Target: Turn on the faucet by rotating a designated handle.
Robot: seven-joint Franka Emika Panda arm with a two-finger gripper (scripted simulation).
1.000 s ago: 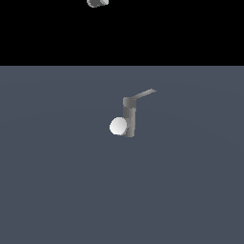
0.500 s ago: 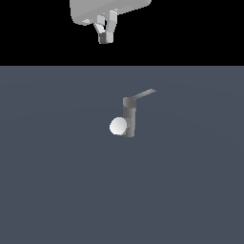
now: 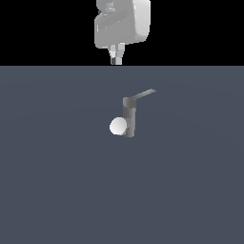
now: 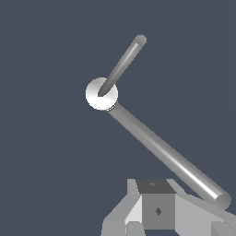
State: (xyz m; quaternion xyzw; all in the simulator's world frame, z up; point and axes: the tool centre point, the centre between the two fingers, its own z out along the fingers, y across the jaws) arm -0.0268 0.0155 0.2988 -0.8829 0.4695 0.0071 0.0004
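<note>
Grey: one faucet [image 3: 129,119], one handle [image 3: 143,94], one tool [image 3: 116,58], grip state unclear.

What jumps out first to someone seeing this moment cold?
The lone grey faucet in the middle of the dark floor, a white ball at its side and its thin handle reaching toward the exterior view's right. Above it, the white gripper hangs at the top edge, touching nothing.
</note>
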